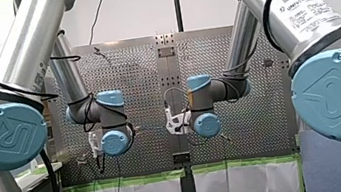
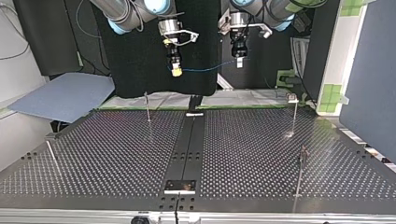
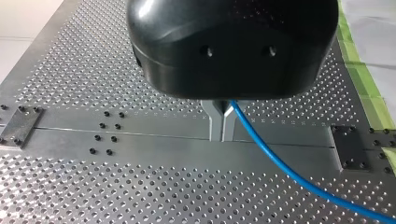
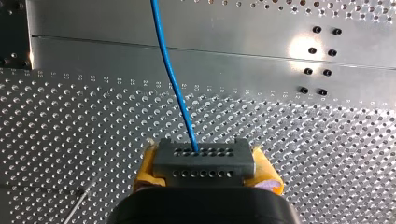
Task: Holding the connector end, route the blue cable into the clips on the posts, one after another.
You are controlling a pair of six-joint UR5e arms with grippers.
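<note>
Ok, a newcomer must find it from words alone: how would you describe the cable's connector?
Above the perforated table, at the top view's left, hangs my right arm. Its jaws' yellow pads clamp the connector: a grey block with two rows of holes, the blue cable plugged into one. My left arm pinches only cable.

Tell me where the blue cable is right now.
In the top view the blue cable is strung in the air between my right end effector, left of centre, and my left end effector, right of centre, high over the table.
</note>
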